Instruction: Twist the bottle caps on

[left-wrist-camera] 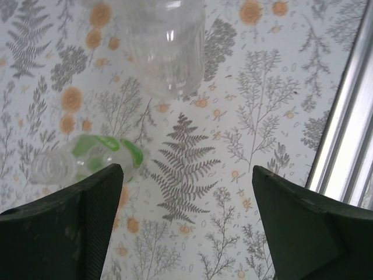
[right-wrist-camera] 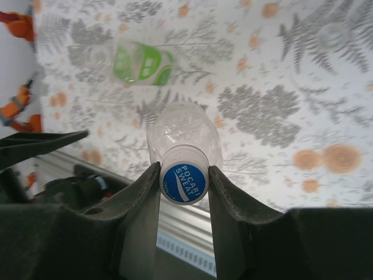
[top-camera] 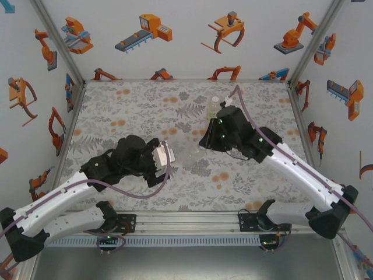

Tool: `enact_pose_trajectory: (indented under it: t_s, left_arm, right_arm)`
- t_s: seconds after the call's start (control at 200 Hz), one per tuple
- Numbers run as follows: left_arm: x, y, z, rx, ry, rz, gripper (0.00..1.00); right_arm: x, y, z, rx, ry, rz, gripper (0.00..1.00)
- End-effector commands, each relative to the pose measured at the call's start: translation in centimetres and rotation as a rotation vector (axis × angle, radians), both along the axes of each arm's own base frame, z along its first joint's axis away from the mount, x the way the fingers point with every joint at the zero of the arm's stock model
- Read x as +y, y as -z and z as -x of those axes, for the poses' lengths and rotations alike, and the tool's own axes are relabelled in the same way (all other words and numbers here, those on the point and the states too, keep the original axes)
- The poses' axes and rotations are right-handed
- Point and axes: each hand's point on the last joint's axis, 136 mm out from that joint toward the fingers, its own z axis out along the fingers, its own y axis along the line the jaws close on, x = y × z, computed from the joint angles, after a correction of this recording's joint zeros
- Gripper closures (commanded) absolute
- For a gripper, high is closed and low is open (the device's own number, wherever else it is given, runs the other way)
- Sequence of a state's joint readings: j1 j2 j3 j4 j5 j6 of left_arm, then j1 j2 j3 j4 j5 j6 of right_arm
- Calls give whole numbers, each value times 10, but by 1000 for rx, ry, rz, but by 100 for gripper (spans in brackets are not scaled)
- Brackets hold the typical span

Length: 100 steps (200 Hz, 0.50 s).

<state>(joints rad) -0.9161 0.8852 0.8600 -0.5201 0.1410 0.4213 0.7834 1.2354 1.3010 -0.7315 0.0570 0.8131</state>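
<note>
The bench is covered by a pale sheet printed with grey ferns and small orange flower spots. An aluminium rail runs along its near edge. A clear bottle with a green label lies on its side on the print. A capped bottle is held by the right gripper, its blue-topped cap reading "Pocari Sweat" and its base hidden under its own body; whether this one is upright or aslant, and whether it is clear of the sheet, cannot be told. It is apart from the green-labelled one.
</note>
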Motion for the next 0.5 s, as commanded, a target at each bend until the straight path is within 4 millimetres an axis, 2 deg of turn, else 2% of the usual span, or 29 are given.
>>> enact_pose_trajectory:
  t_s: [0.0,0.13,0.27,0.496]
  left_arm:
    - [19,-9,-13,38,-113,30,16]
    - [37,-15,-25,36,-205,49,16]
    - [53,-13,-39,53,-316,87,16]
    - [56,-11,-49,25,-362,112,17]
  right_arm:
    - [-5,-3,-19,-45,-97,157,100]
    - [4,-4,-56,-82,-147,247,100]
    - [16,6,-95,-75,-208,354,100]
    - [34,18,-140,-80,-269,462,100]
